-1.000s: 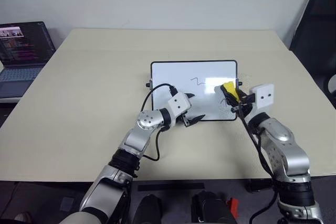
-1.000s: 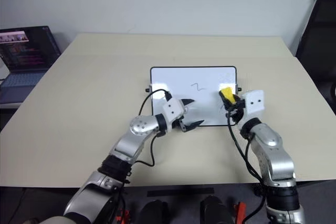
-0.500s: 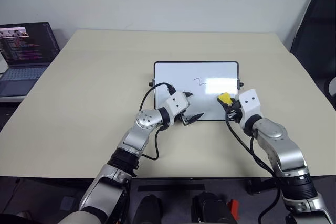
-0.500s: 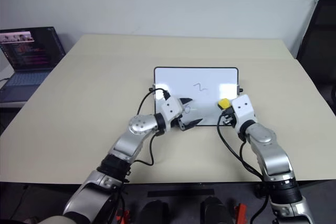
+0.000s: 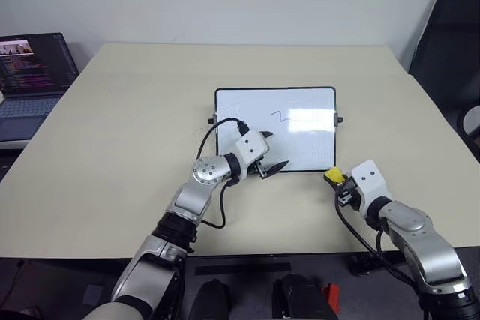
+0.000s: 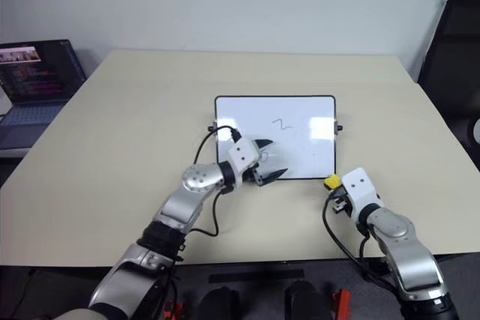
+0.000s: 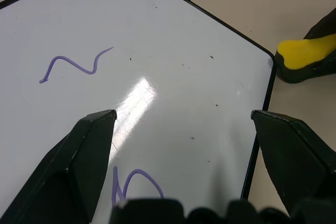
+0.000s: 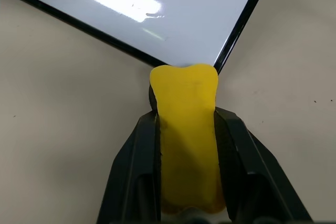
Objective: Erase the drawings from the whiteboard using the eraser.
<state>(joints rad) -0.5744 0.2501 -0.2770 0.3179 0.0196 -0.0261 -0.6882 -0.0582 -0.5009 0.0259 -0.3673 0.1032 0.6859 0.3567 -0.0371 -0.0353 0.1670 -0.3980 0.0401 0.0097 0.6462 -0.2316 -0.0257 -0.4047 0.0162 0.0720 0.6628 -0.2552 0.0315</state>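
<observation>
The whiteboard [image 5: 240,106] lies flat in the middle of the table. A zigzag drawing [image 5: 280,116] sits near its centre, and a loop-like drawing [image 7: 137,181] lies close to the near edge. My left gripper [image 5: 274,151] hovers open over the board's near edge, with the loop between its fingers. My right gripper [image 5: 339,183] is shut on the yellow eraser [image 5: 333,176]. It holds the eraser [image 8: 186,129] low over the table, just off the board's near right corner [image 8: 223,56].
An open laptop [image 5: 30,73] sits past the table's far left corner. A black chair [image 5: 446,43] stands at the right. The table's near edge [image 5: 300,252] runs just behind my right arm.
My right gripper has carried the eraser from the board's right part down and back, off the near right corner onto the table side. My left gripper has stayed put.
</observation>
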